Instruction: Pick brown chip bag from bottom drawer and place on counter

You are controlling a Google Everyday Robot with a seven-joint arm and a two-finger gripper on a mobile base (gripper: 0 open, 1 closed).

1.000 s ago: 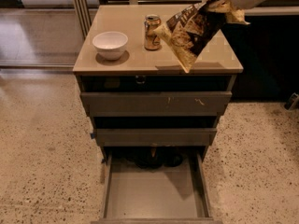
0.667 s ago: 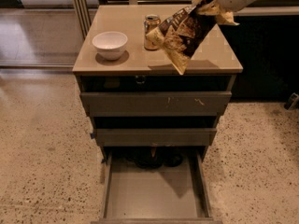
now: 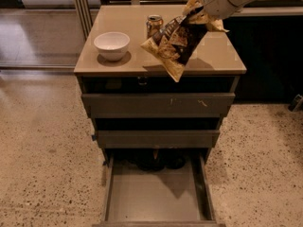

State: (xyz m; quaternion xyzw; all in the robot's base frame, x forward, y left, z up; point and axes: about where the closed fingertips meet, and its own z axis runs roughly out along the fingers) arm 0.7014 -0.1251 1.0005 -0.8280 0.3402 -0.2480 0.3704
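Note:
The brown chip bag hangs tilted in the air over the front middle of the beige counter, its lower end near the counter's front edge. My gripper comes in from the upper right and is shut on the bag's upper end. Below, the bottom drawer stands pulled out, its flat grey floor bare, with dark shapes in the shadow at its back.
A white bowl sits on the counter's left side. A gold drink can stands just behind the bag. The two upper drawers are pushed in. Speckled floor surrounds the cabinet; a dark cabinet stands at right.
The arm has carried the bag leftward and slightly down over the counter, so the bag now hangs closer to the can and the counter's middle.

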